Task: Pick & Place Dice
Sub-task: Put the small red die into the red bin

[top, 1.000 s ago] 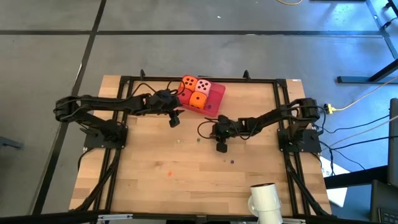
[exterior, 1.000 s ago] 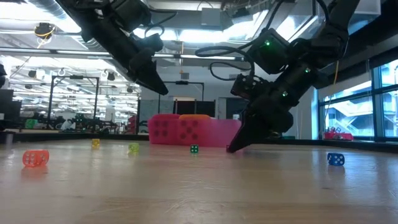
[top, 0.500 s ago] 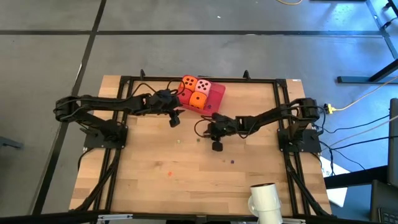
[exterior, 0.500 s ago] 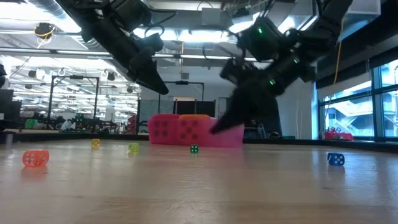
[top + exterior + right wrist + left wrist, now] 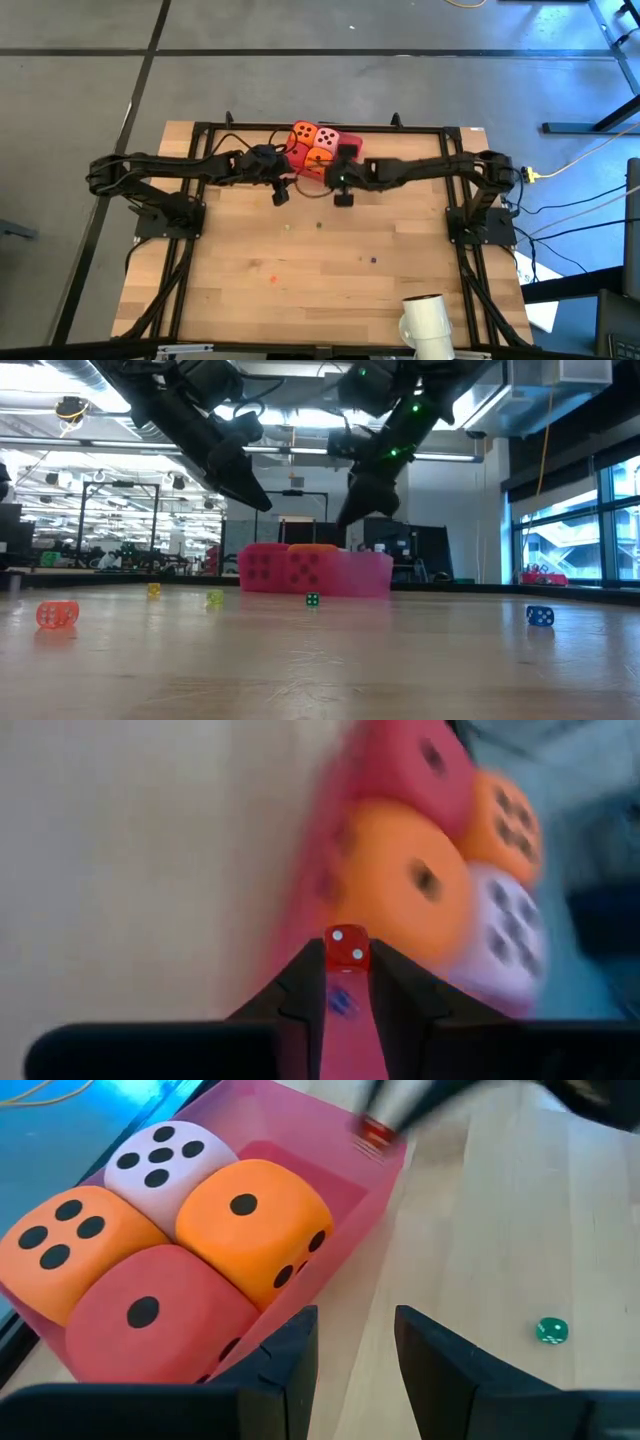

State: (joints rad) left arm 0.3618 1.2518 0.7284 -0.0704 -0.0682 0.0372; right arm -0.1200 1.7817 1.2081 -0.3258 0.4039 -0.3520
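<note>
A small red die (image 5: 347, 947) is pinched in the right hand (image 5: 347, 982), evidently for release into the tray (image 5: 372, 1175) just ahead. The left hand (image 5: 355, 1342) is held slightly open and empty beside the tray.

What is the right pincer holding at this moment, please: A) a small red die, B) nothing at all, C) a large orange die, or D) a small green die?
A: the right wrist view shows a small red die pinched between the tips of the right pincer, raised near the pink tray that holds the four big dice.
</note>
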